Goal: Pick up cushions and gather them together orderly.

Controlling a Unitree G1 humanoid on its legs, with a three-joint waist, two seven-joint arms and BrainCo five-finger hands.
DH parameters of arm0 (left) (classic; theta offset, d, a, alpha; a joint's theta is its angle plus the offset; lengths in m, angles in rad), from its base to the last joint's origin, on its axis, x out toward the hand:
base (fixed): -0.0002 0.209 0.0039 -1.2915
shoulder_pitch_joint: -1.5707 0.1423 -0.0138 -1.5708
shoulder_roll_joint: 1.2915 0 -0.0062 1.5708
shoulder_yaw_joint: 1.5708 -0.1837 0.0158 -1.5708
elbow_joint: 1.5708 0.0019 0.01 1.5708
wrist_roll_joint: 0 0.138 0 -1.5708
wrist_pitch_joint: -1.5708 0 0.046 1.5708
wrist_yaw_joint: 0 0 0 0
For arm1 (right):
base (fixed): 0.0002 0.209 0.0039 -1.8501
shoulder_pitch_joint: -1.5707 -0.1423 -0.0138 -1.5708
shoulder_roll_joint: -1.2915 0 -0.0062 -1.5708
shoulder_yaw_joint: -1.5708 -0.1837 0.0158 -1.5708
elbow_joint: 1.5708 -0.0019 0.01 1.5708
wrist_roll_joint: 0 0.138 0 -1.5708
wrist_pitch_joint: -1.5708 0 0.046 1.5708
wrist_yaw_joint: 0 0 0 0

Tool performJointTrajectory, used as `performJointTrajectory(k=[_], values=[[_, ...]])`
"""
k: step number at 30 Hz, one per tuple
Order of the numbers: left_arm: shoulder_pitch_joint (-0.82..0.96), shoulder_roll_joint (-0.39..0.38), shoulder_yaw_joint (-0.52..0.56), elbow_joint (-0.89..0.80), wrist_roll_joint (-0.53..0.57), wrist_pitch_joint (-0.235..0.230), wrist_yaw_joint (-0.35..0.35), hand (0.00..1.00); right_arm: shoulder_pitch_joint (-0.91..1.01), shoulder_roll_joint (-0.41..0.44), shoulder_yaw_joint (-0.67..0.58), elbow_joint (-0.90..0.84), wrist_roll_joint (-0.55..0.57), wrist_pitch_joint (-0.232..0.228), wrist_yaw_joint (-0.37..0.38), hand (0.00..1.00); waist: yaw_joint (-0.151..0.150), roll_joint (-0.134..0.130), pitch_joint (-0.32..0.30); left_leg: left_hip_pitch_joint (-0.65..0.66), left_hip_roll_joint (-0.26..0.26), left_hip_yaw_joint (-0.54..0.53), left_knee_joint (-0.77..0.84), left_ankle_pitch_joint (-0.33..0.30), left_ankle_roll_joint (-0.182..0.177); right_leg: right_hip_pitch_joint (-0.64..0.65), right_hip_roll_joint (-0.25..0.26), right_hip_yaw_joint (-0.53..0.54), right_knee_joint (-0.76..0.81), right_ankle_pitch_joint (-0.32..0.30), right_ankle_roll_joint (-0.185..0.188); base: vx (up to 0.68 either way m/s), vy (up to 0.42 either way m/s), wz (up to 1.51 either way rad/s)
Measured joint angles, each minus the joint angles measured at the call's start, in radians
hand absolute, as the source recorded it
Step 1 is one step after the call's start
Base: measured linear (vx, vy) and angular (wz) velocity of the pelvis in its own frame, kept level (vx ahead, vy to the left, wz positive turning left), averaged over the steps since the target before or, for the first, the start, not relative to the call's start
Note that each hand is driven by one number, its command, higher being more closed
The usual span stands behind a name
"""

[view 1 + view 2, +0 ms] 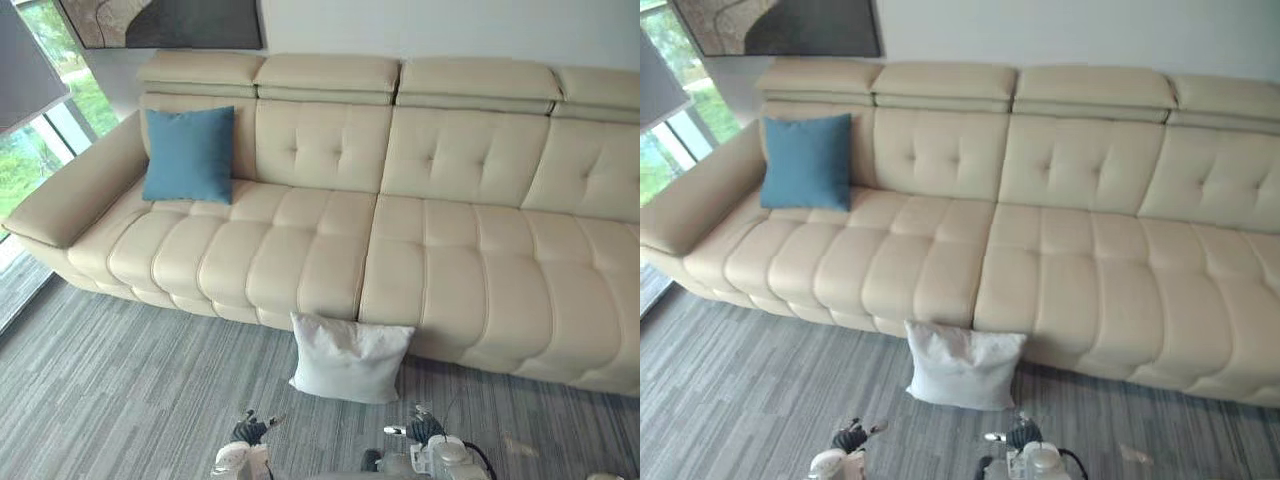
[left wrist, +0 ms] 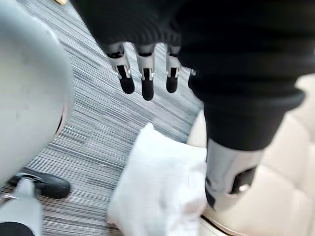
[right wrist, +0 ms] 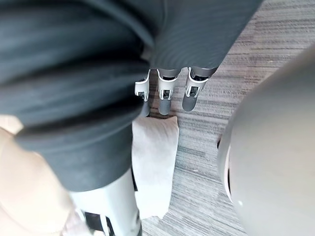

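White cushion on floor against sofa front, 6 o'clock; blue cushion on seat, 10 o'clock. Left hand, right hand: fingers straight, empty.

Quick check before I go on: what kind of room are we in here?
Most likely a living room or lounge: a long cream sofa against the wall, a framed picture above it, grey carpet, and a window at the left.

Long beige tufted leather sofa: seat unobstructed except at the armrest end, where a blue square fabric cushion stands against the backrest. White crumpled cushion leans against the sofa front. Grey striped carpet open on either side.
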Motion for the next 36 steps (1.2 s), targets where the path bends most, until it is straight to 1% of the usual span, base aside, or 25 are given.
performJointTrajectory(k=[2, 3, 4, 5, 6, 7, 8, 10, 11, 13, 16, 18, 19, 26, 29, 30, 33, 35, 36], values=[[-0.001, -0.003, 0.003, -0.007, 0.000, 0.000, 0.000, 0.00, 0.000, 0.000, -0.009, 0.003, 0.000, 0.002, -0.001, 0.00, 0.002, -0.006, -0.001, -0.006, -0.010, 0.016, -0.111, -0.023, 0.012, 0.021, -0.007, 0.024, -0.028, 0.009, 0.013, 0.20, 0.095, -0.31], [-0.002, -0.005, 0.002, -0.007, 0.000, 0.000, 0.000, 0.00, 0.001, 0.001, -0.028, 0.004, 0.000, 0.007, -0.002, 0.00, 0.002, -0.006, -0.002, 0.001, -0.030, 0.007, -0.255, -0.023, 0.014, 0.035, -0.016, 0.042, -0.045, 0.017, 0.026, 0.14, 0.137, -0.26], [-0.003, -0.006, 0.002, -0.007, 0.000, 0.000, 0.000, 0.00, 0.003, 0.001, -0.032, 0.004, 0.001, 0.008, -0.003, 0.00, 0.002, -0.007, -0.003, 0.003, -0.040, 0.001, -0.312, -0.015, 0.014, 0.036, -0.020, 0.047, -0.048, 0.019, 0.032, 0.21, 0.261, -0.44], [-0.008, -0.016, 0.000, -0.004, 0.000, 0.001, -0.001, 0.00, 0.006, -0.001, -0.036, 0.007, 0.000, 0.009, -0.006, 0.00, 0.009, -0.004, -0.006, 0.011, -0.079, -0.045, -0.471, 0.079, -0.055, 0.037, -0.025, 0.081, -0.063, 0.030, 0.063, 0.17, 0.218, -0.41], [-0.010, -0.013, -0.006, 0.003, 0.000, 0.000, -0.001, 0.00, 0.008, -0.001, -0.036, 0.008, 0.000, 0.011, -0.006, 0.00, 0.016, -0.006, -0.014, 0.028, -0.092, -0.044, -0.494, 0.090, -0.052, 0.038, -0.022, 0.106, -0.077, 0.041, 0.080, 0.18, 0.213, -0.43], [-0.010, -0.007, -0.009, 0.012, 0.000, 0.000, 0.001, 0.00, 0.012, 0.002, -0.036, 0.009, 0.000, 0.011, -0.006, 0.00, 0.017, -0.015, -0.022, 0.039, -0.111, -0.040, -0.513, 0.093, -0.044, 0.042, -0.028, 0.129, -0.103, 0.055, 0.092, 0.15, 0.203, -0.29], [-0.014, 0.011, -0.024, 0.015, 0.000, 0.002, 0.001, 0.00, 0.017, 0.016, -0.037, 0.011, 0.000, 0.015, -0.006, 0.00, 0.015, -0.036, -0.033, 0.043, -0.129, -0.020, -0.532, 0.096, -0.040, 0.050, -0.047, 0.158, -0.145, 0.066, 0.105, 0.16, 0.239, -0.30], [-0.019, 0.022, -0.037, 0.031, 0.000, 0.002, 0.001, 0.00, 0.021, 0.024, -0.037, 0.014, 0.001, 0.019, -0.005, 0.00, 0.017, -0.051, -0.040, 0.075, -0.150, 0.006, -0.553, 0.095, -0.037, 0.071, -0.060, 0.183, -0.176, 0.080, 0.114, 0.12, 0.189, -0.33], [-0.018, 0.025, -0.037, 0.044, 0.000, 0.003, 0.001, 0.00, 0.026, 0.026, -0.037, 0.018, 0.001, 0.019, -0.005, 0.00, 0.018, -0.047, -0.044, 0.102, -0.164, 0.019, -0.574, 0.092, -0.032, 0.087, -0.066, 0.197, -0.190, 0.081, 0.114, 0.08, 0.108, -0.26], [-0.018, 0.026, -0.048, 0.057, 0.000, 0.003, 0.001, 0.00, 0.028, 0.025, -0.039, 0.037, 0.001, 0.018, -0.006, 0.00, 0.018, -0.047, -0.058, 0.127, -0.173, 0.030, -0.604, 0.095, -0.027, 0.095, -0.066, 0.218, -0.201, 0.081, 0.114, 0.06, 0.079, -0.22], [-0.020, 0.023, -0.069, 0.063, 0.000, 0.004, 0.001, 0.00, 0.028, 0.019, -0.062, 0.044, 0.001, 0.018, -0.008, 0.00, 0.017, -0.043, -0.064, 0.130, -0.172, 0.025, -0.616, 0.095, -0.025, 0.095, -0.061, 0.218, -0.207, 0.081, 0.114, 0.07, -0.006, -0.04], [-0.019, 0.022, -0.069, 0.065, 0.000, 0.003, 0.002, 0.00, 0.030, 0.015, -0.079, 0.048, 0.001, 0.019, -0.015, 0.00, 0.017, -0.031, -0.065, 0.132, -0.172, 0.013, -0.621, 0.095, -0.016, 0.095, -0.059, 0.221, -0.209, 0.081, 0.114, 0.02, -0.025, -0.04], [-0.008, 0.026, -0.027, 0.082, -0.002, 0.003, 0.006, 0.00, 0.037, -0.016, -0.117, 0.087, 0.018, 0.019, -0.018, 0.00, 0.014, -0.024, -0.054, 0.175, -0.186, -0.010, -0.672, 0.088, 0.000, 0.112, -0.059, 0.246, -0.247, 0.102, 0.124, 0.00, 0.000, 0.00], [-0.007, 0.026, -0.024, 0.082, -0.004, 0.003, 0.006, 0.00, 0.037, -0.015, -0.118, 0.087, 0.018, 0.019, -0.020, 0.00, 0.014, -0.024, -0.055, 0.175, -0.186, -0.009, -0.675, 0.088, 0.000, 0.110, -0.060, 0.241, -0.252, 0.102, 0.125, 0.00, 0.000, 0.00], [-0.003, 0.026, -0.005, 0.082, -0.010, 0.002, 0.007, 0.00, 0.036, -0.015, -0.119, 0.089, 0.017, 0.019, -0.025, 0.00, 0.014, -0.023, -0.057, 0.175, -0.185, -0.009, -0.685, 0.088, -0.001, 0.111, -0.061, 0.230, -0.264, 0.104, 0.129, 0.00, 0.000, 0.00], [0.000, 0.027, 0.001, 0.082, -0.016, 0.002, 0.009, 0.00, 0.036, -0.014, -0.128, 0.089, 0.017, 0.018, -0.028, 0.00, 0.014, -0.018, -0.060, 0.173, -0.184, -0.008, -0.688, 0.088, -0.001, 0.112, -0.061, 0.226, -0.274, 0.106, 0.131, 0.00, 0.000, 0.00], [0.004, 0.037, 0.005, 0.083, -0.023, 0.002, 0.021, 0.00, 0.031, -0.011, -0.153, 0.092, 0.017, 0.018, -0.036, 0.00, 0.009, -0.017, -0.061, 0.173, -0.175, -0.007, -0.693, 0.088, -0.003, 0.122, -0.056, 0.211, -0.291, 0.108, 0.135, 0.08, -0.044, 0.05], [0.012, 0.050, 0.015, 0.083, -0.024, 0.000, 0.022, 0.00, 0.020, -0.009, -0.153, 0.105, 0.017, 0.017, -0.037, 0.00, 0.004, -0.023, -0.054, 0.150, -0.153, 0.005, -0.619, 0.061, -0.034, 0.129, -0.050, 0.184, -0.286, 0.107, 0.135, 0.07, -0.058, 0.04], [0.013, 0.066, 0.016, 0.081, -0.027, 0.000, 0.022, 0.00, 0.010, -0.003, -0.155, 0.117, 0.017, 0.017, -0.039, 0.00, 0.001, -0.040, -0.046, 0.098, -0.144, 0.004, -0.503, 0.046, -0.034, 0.142, -0.054, 0.170, -0.284, 0.107, 0.135, 0.07, -0.073, 0.02]])
